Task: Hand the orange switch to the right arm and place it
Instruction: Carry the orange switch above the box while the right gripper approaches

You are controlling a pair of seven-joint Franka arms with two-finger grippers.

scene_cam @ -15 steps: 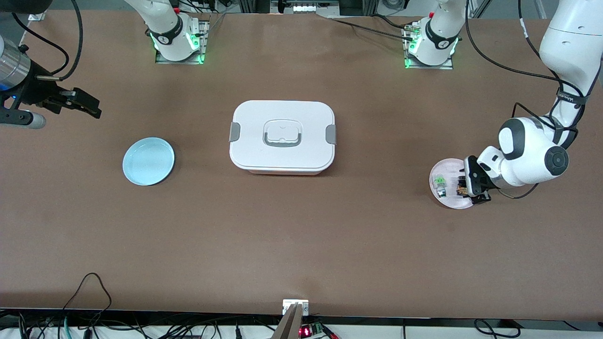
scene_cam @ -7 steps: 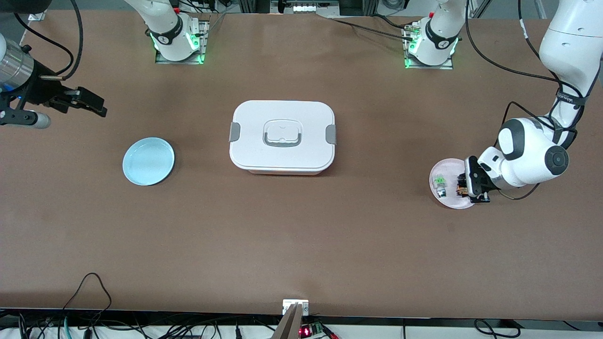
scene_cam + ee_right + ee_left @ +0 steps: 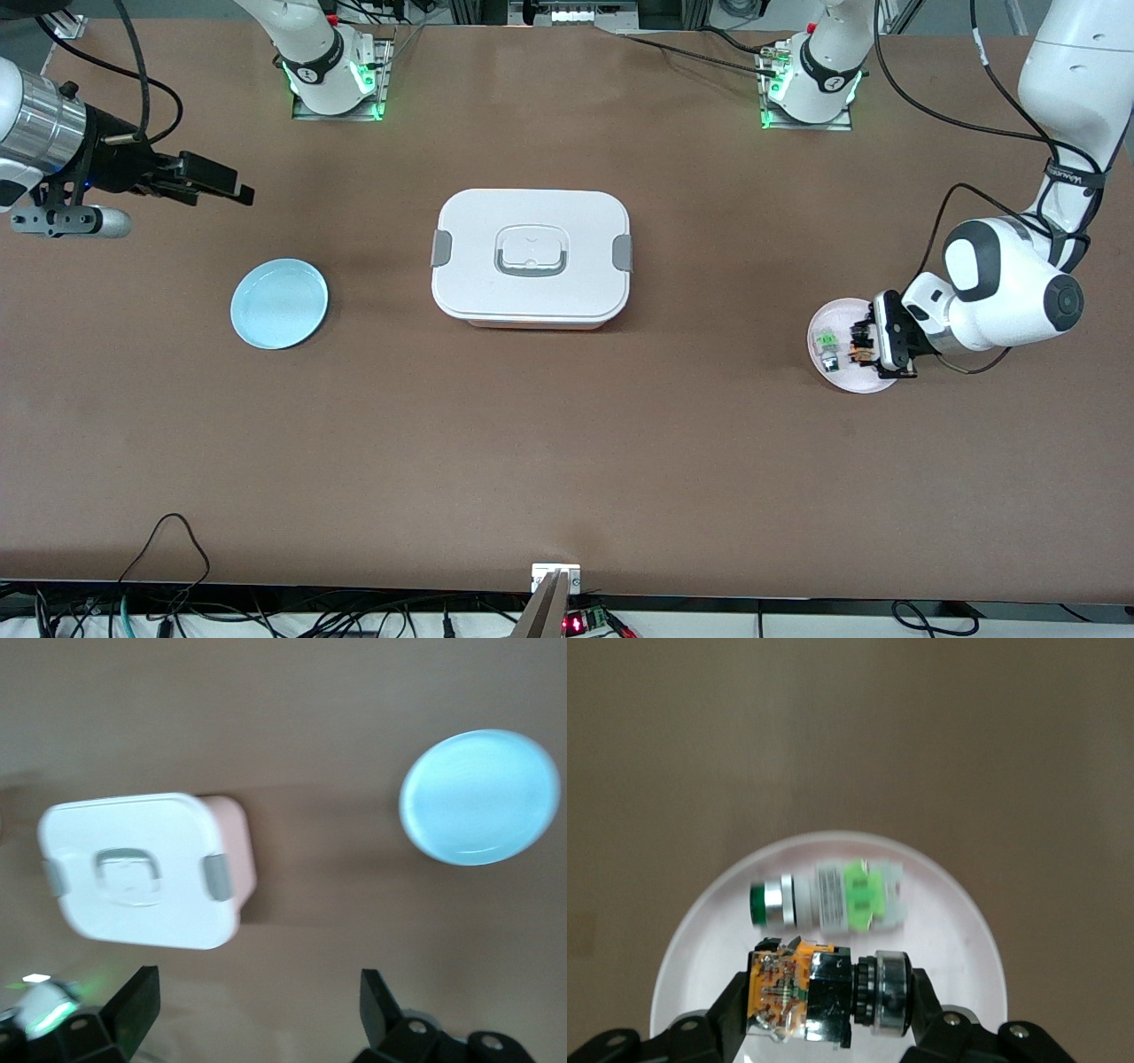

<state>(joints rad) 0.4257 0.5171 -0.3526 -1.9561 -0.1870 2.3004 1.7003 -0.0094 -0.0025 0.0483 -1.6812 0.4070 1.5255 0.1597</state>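
The orange switch [image 3: 858, 353] lies sideways between the fingers of my left gripper [image 3: 864, 347], over the small pink plate [image 3: 842, 379] at the left arm's end of the table. In the left wrist view the black fingers press on both ends of the orange switch [image 3: 824, 997], just above the pink plate [image 3: 939, 895]. A similar green switch [image 3: 827, 346] lies on the same plate beside it and also shows in the left wrist view [image 3: 833, 899]. My right gripper [image 3: 232, 188] is open and empty in the air at the right arm's end of the table, its jaws wide apart in the right wrist view [image 3: 257, 992].
A light blue plate [image 3: 279, 303] sits toward the right arm's end and shows in the right wrist view [image 3: 478, 797]. A white lidded box with grey clips [image 3: 532, 257] stands mid-table and also shows there [image 3: 142, 868].
My right gripper has swung toward the middle of the table. My left gripper has shifted slightly over the pink plate, with the orange switch moving along between its fingers.
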